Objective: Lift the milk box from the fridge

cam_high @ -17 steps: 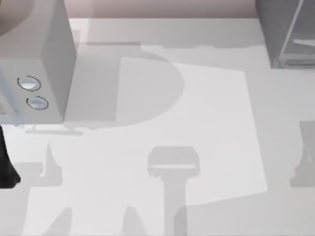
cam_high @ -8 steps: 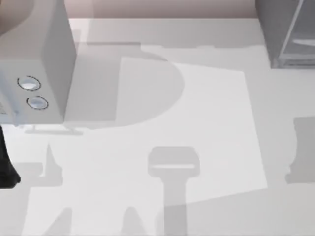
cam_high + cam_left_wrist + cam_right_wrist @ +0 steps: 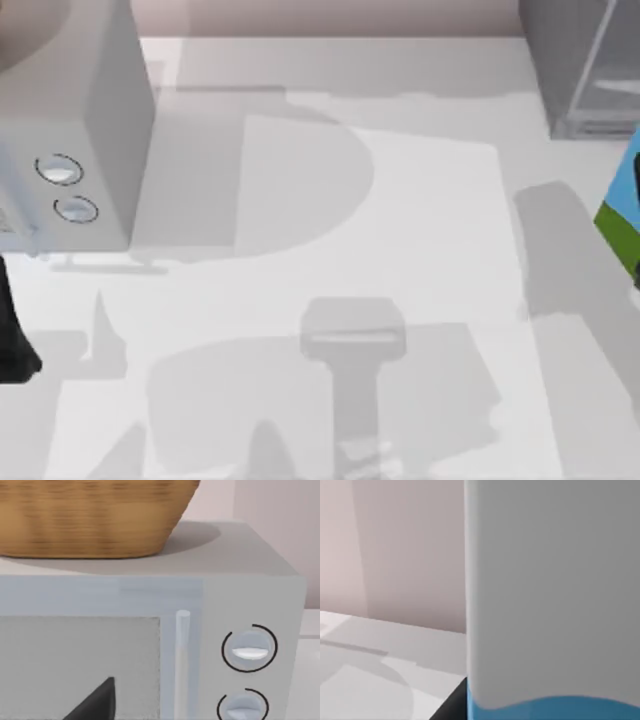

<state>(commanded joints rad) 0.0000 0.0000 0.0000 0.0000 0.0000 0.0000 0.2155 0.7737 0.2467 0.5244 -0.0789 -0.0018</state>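
Right, eyes on the top view: the milk box [image 3: 624, 212], a small carton with light-blue sides and a green band, is at the far right edge of the table [image 3: 430, 250], tilted and cut off by the frame. It sits just this side of the fridge [image 3: 580, 60], the tall grey cabinet with the pale see-through panel in the back right corner, and it is apart from the cabinet, not inside it. On the right wrist view the carton is hard up against the lens, with a broad pale face and a strip of blue along its lower end. A dark sliver of my right gripper [image 3: 451, 707] is beside it. Whether that gripper is clamped on the carton or standing loose I cannot tell, because the carton hides it. A broad grey shadow [image 3: 570, 270] runs down the table beside the carton. Over on the left, the grey box with two round dials [image 3: 70, 120] stands at the back left corner, well apart from the carton. My left arm [image 3: 14, 340] is a dark shape parked at the left edge in front of it. The left wrist view looks straight at that box, showing its door, a pale upright handle [image 3: 182, 655] and the two dials. A woven tan basket [image 3: 95, 515] rests on its roof. A dark wedge of the left gripper [image 3: 95, 702] pokes in low — I cannot tell how wide it stands either. The middle of the white table carries more soft grey shadows.
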